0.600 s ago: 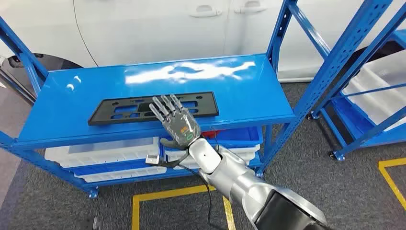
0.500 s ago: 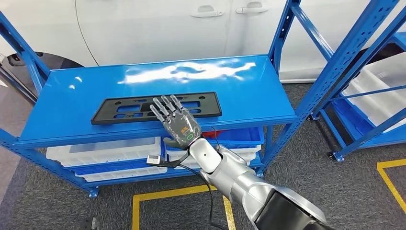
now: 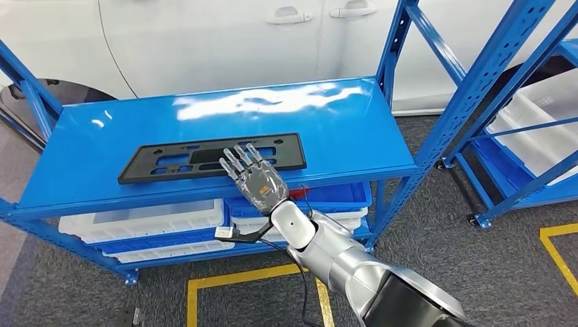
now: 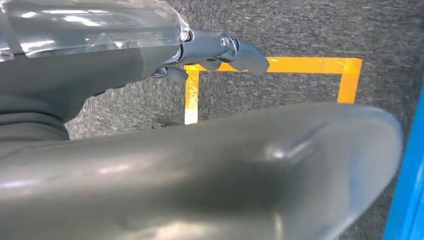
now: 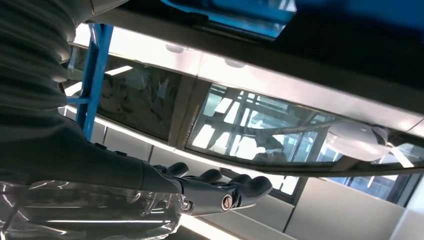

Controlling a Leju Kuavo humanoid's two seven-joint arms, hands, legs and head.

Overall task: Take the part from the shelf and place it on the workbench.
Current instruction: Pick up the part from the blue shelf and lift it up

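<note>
Your right hand [image 3: 257, 180] is reaching up over the front edge of the blue shelf [image 3: 354, 129], palm turned away from you, its fingers [image 3: 240, 157] spread apart and holding nothing. The fingertips are overlapping the near edge of the part [image 3: 170, 162], a long flat black plate with cut-outs, which is lying flat on the top shelf, towards its front and left of the middle; you cannot tell from the head view whether the fingers are actually touching it. In the right wrist view the same hand [image 5: 220, 192] is showing its dark fingers [image 5: 252, 186] stretched out side by side, bare. Your left hand [image 4: 215, 50] is hanging low over the grey carpet [image 4: 300, 30] and its yellow floor line [image 4: 320, 65], its fingers [image 4: 245, 52] loosely extended and gripping nothing. White and blue bins [image 3: 143, 221] are sitting on the lower level under the part. A white car [image 3: 204, 41] is standing behind the shelf, and a second blue rack [image 3: 531, 136] is standing off to the right
</note>
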